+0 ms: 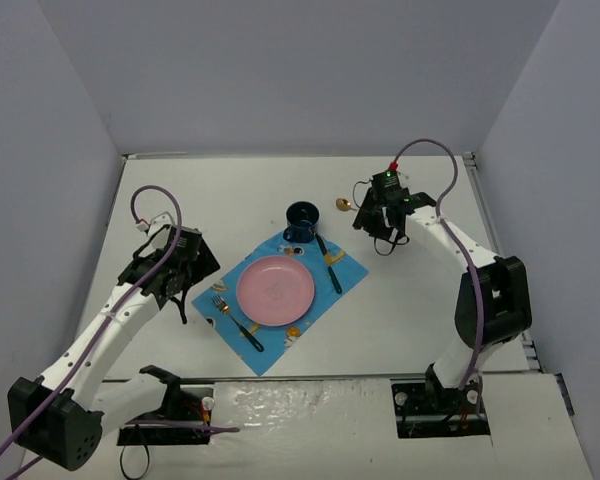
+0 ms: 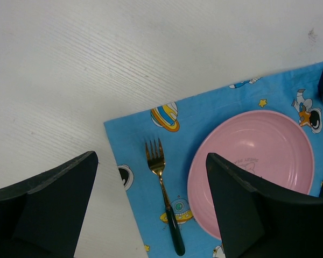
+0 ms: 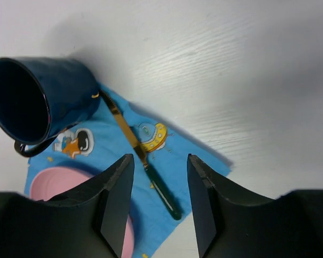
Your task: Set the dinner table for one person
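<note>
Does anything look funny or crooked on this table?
Yes. The blue mat lies crooked, its corners pointing at the dinner table edges. A small gold thing, probably a spoon, lies off the mat on the bare table, right of the mug.

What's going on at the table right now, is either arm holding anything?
Neither arm holds anything. On the dinner table the blue mat carries the pink plate, with the fork on the left arm's side, the knife on the right arm's side, and the dark blue mug at the far corner. The left gripper hovers open above the fork. The right gripper is open and empty beside a gold spoon lying off the mat.
</note>
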